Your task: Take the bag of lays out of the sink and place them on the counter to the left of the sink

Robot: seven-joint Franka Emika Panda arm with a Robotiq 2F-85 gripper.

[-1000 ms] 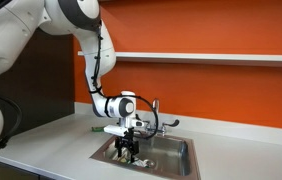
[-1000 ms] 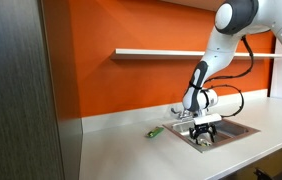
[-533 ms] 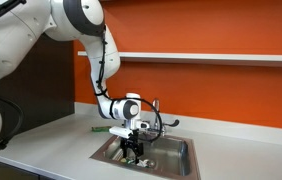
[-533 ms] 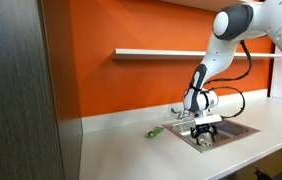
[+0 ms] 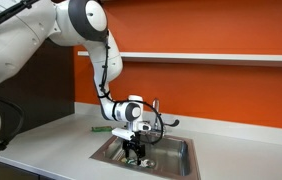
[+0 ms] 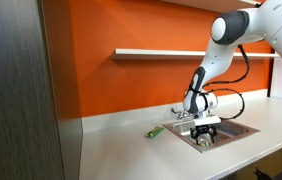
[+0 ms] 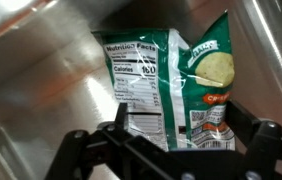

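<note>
Right up close in the wrist view, our black end effector [image 7: 178,130] has a finger on either side of the green foil bag of Lays [image 7: 171,75], but we can't tell if it's actually squeezing. The bag lies in the stainless steel sink [image 7: 41,70], nutrition label up. In an exterior view the white robot arm [image 5: 101,60] reaches down into that sink, which is set in the grey bench [image 5: 41,150]. The orange wall [image 5: 211,95] is behind.
</note>
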